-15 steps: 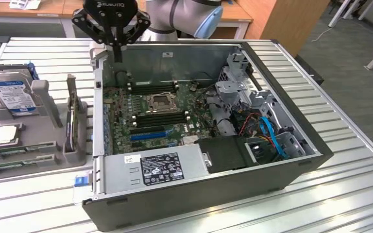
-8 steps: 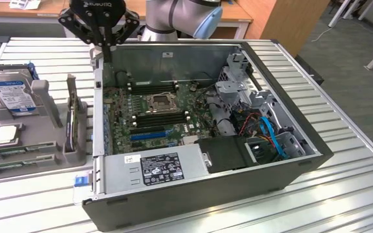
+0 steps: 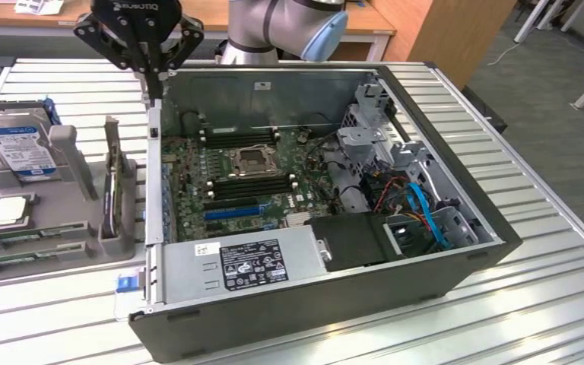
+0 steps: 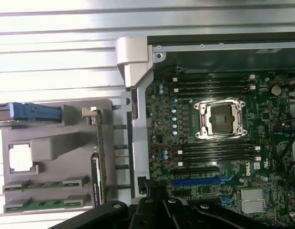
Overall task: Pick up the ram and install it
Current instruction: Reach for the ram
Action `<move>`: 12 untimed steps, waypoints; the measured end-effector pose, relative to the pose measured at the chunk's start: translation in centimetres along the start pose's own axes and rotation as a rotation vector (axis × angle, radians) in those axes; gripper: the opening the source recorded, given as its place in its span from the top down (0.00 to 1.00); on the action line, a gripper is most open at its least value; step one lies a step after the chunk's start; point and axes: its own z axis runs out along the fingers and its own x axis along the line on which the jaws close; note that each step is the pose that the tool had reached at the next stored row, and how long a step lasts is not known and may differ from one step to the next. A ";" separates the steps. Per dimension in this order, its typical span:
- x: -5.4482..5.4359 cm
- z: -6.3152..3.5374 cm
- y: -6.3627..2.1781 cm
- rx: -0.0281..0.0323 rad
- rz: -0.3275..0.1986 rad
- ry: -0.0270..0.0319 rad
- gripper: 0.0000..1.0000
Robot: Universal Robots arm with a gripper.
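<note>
Two green ram sticks (image 3: 18,236) lie side by side in slots at the near end of a grey holder tray (image 3: 69,262), at the exterior view's left. In the wrist view the ram sticks (image 4: 45,183) sit in the same tray (image 4: 56,143). My black gripper (image 3: 157,74) hangs shut and empty above the far left wall of the open computer case (image 3: 303,304), well away from the ram. The wrist view shows its fingers (image 4: 154,202) meeting over that wall. Empty black memory slots (image 3: 253,182) flank the processor socket (image 3: 252,160) on the motherboard.
The tray also holds a silver hard drive (image 3: 13,144) with a blue label, a square processor chip (image 3: 8,211) and an upright card (image 3: 115,190). Inside the case are a power supply (image 3: 241,262), drive cage (image 3: 373,144) and blue cables (image 3: 424,213). Everything stands on a slatted metal table (image 3: 535,289).
</note>
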 end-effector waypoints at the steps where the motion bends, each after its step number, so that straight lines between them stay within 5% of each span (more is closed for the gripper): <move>1: 0.2 0.00 -0.01 0.0000 0.000 -0.0001 0.90; 12: 1.9 0.01 -0.14 0.0000 0.000 0.0000 0.90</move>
